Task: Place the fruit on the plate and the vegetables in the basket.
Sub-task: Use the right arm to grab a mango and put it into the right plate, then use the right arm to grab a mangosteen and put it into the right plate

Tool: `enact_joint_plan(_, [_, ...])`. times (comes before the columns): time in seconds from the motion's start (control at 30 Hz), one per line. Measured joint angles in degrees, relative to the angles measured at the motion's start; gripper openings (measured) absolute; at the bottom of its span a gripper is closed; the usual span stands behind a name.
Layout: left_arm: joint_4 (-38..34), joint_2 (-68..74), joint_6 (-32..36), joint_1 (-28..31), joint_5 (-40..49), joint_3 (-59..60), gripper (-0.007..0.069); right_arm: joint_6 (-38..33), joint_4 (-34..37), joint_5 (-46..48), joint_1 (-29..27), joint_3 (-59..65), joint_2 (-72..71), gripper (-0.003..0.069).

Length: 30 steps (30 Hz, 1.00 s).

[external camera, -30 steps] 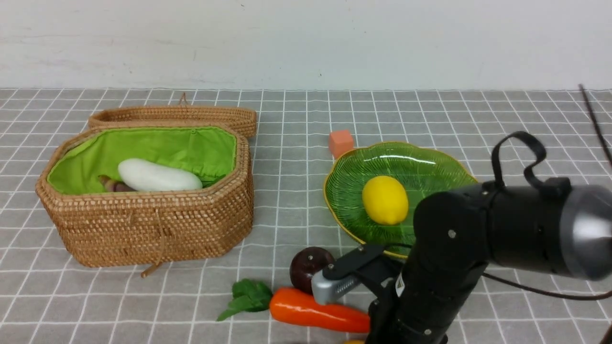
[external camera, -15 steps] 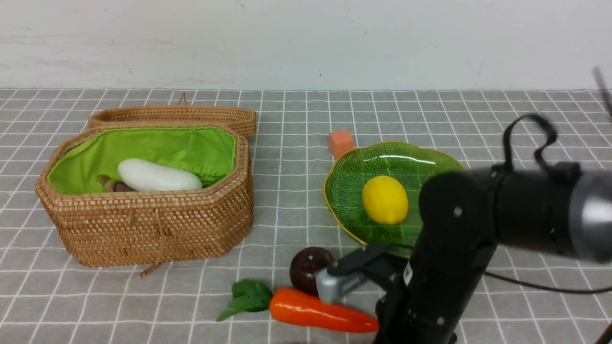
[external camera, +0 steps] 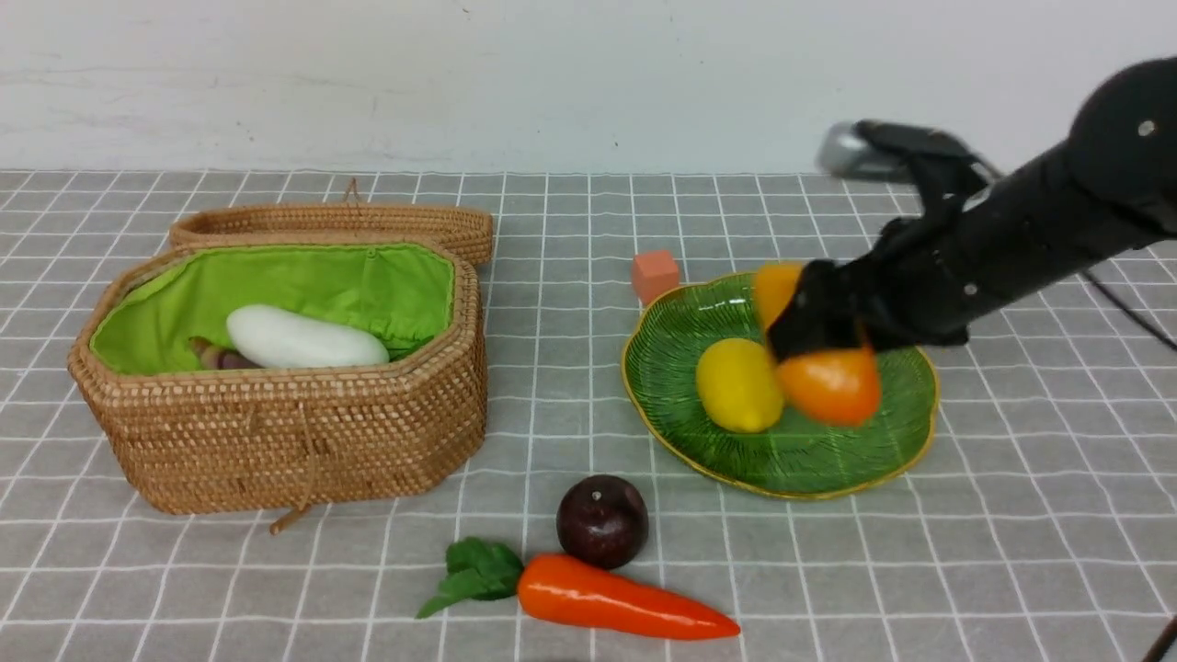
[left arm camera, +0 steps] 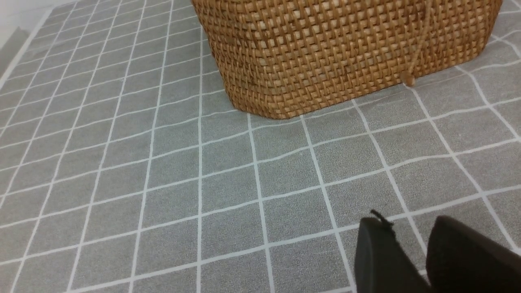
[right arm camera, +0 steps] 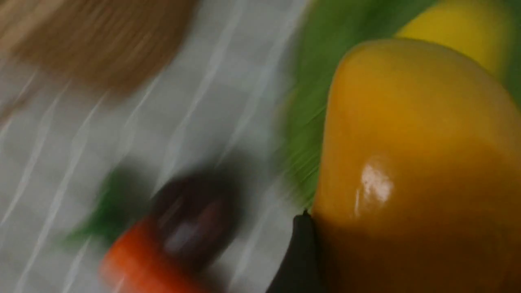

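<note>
Over grey checked cloth (external camera: 552,230), right gripper (external camera: 818,322) clamps the mango (external camera: 832,386) above the plate (external camera: 680,322), beside the lemon (external camera: 736,386)

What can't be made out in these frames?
- Purple stalk: front view, mostly hidden behind the radish and the basket wall.
- Right hand: front view, blurred; its fingers are lost against the mango, and whether the mango touches the plate is unclear.
- Carrot and plum: right wrist view, smeared by blur.
- Left hand: left wrist view, only fingertips show; the frame edge cuts off the rest.
</note>
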Motion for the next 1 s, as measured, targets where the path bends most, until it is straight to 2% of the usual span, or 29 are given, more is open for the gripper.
enact_joint_plan(0.07, [0.0,0.0,0.0,0.0,0.0,0.0,0.0185,-0.12,0.05,-7.61,-2.33,0.0,4.71,0.0577])
enact_joint_plan(0.2, [0.0,0.0,0.0,0.0,0.0,0.0,0.0188,-0.24,0.05,-13.77,-2.67,0.0,10.07,0.0577])
enact_joint_plan(0.4, [0.0,0.0,0.0,0.0,0.0,0.0,0.0191,-0.24,0.05,-16.26,-2.61,0.05,11.43,0.0577])
enact_joint_plan(0.47, [0.0,0.0,0.0,0.0,0.0,0.0,0.0191,-0.24,0.05,-16.26,-2.57,0.05,11.33,0.0584])
enact_joint_plan(0.53, [0.0,0.0,0.0,0.0,0.0,0.0,0.0191,-0.24,-0.67,-15.56,-2.57,0.05,11.08,0.0642])
enact_joint_plan(0.63, [0.0,0.0,0.0,0.0,0.0,0.0,0.0193,-0.24,-3.29,-14.29,-2.57,0.05,9.78,0.0676])
enact_joint_plan(0.73, [0.0,0.0,0.0,0.0,0.0,0.0,0.0195,-0.24,-6.93,-11.96,-2.57,0.05,7.35,0.0672])
enact_joint_plan(0.9, [0.0,0.0,0.0,0.0,0.0,0.0,0.0198,-0.24,-7.97,-6.78,-1.01,0.05,2.93,0.0647])
enact_joint_plan(0.93, [0.0,0.0,0.0,0.0,0.0,0.0,0.02,-0.24,-7.79,-3.44,2.17,0.0,0.87,0.064])
enact_joint_plan(1.0, [0.0,0.0,0.0,0.0,0.0,0.0,0.0202,-0.24,-7.34,-0.89,4.89,0.0,-0.26,0.0638])
